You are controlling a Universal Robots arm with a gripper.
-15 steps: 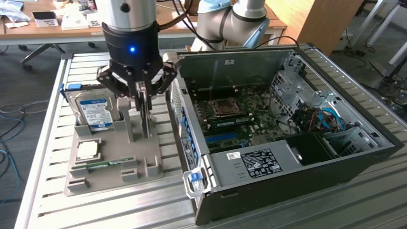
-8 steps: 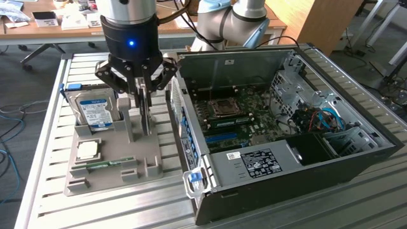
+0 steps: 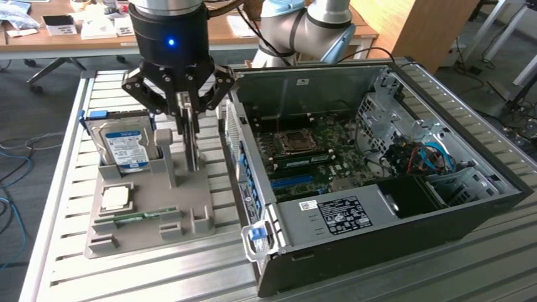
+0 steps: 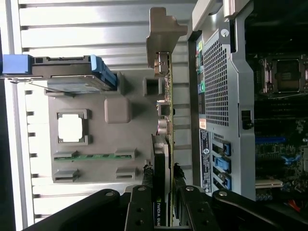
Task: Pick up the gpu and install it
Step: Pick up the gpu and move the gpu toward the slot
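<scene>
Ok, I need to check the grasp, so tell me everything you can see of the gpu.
The gpu is a thin card seen edge-on: green board, black cooler with white lettering, silver bracket at one end. It hangs upright above the grey holder, beside the open computer case. The gripper is closed on it, one finger against each face.

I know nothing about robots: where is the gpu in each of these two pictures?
Exterior view: the gpu hangs upright above the grey holder, in the gripper, just to the exterior view's left of the computer case.
Wrist view: the gpu is seen edge-on between the fingers, holder one side, case the other.
Shared landmark: the blue-railed hard drive.
</scene>
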